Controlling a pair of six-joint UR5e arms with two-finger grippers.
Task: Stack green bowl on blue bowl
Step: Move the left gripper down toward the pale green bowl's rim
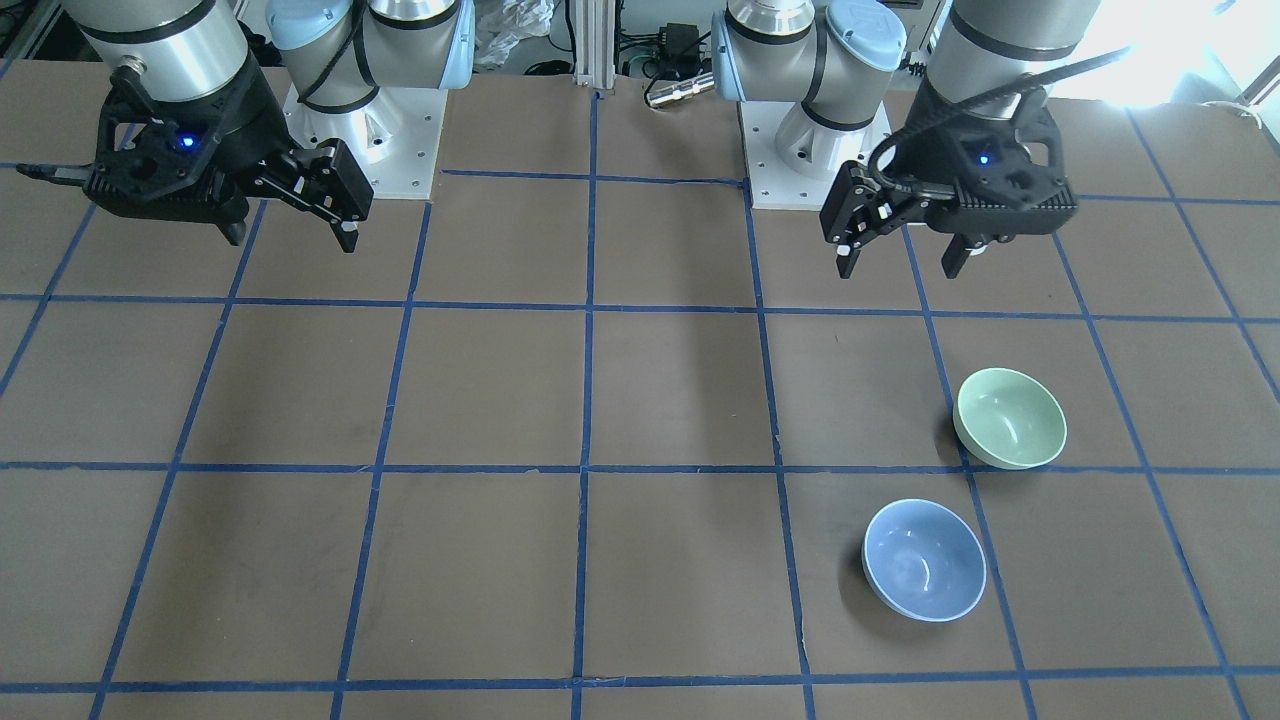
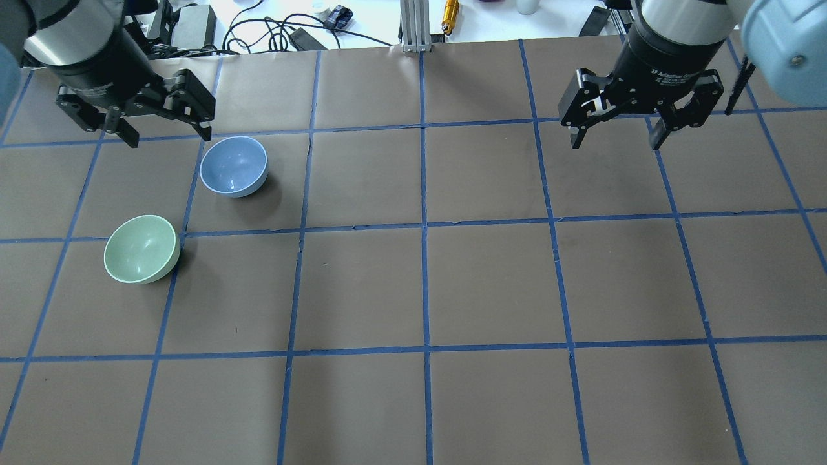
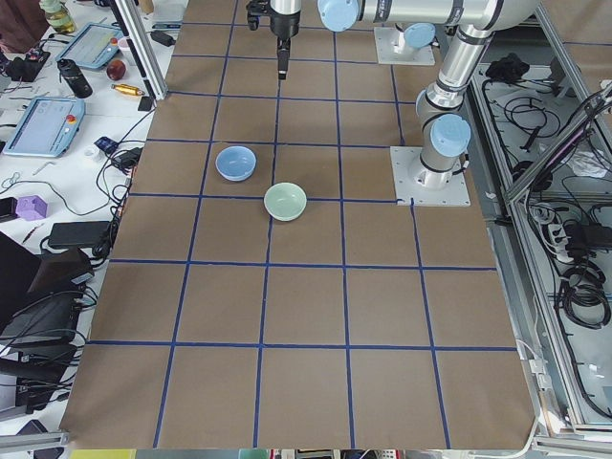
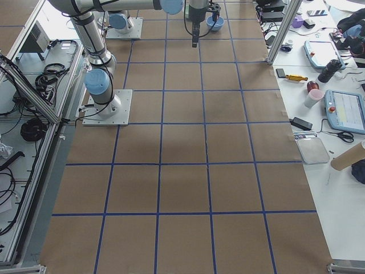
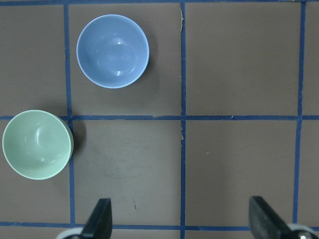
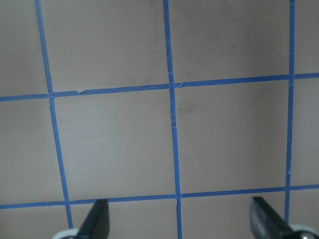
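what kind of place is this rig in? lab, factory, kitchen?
Probably a robotics lab test cell: grey-and-blue robot arms bolted onto a brown-covered table taped into a blue grid, grey touchscreen teach pendants on the side bench, and loose black cables alongside.

On our left side of the table [image 2: 362,290], the green bowl [image 2: 141,249] sits nearer us, the blue bowl [image 2: 234,166] apart beyond it, rightward.

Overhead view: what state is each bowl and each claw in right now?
pale mint-green glossy round bowl: upright, empty, not stacked, apart from the other bowl.
pale periwinkle-blue glossy round bowl: upright, empty, nothing on it.
left claw: open, holding nothing, raised.
right claw: open, holding nothing, raised.
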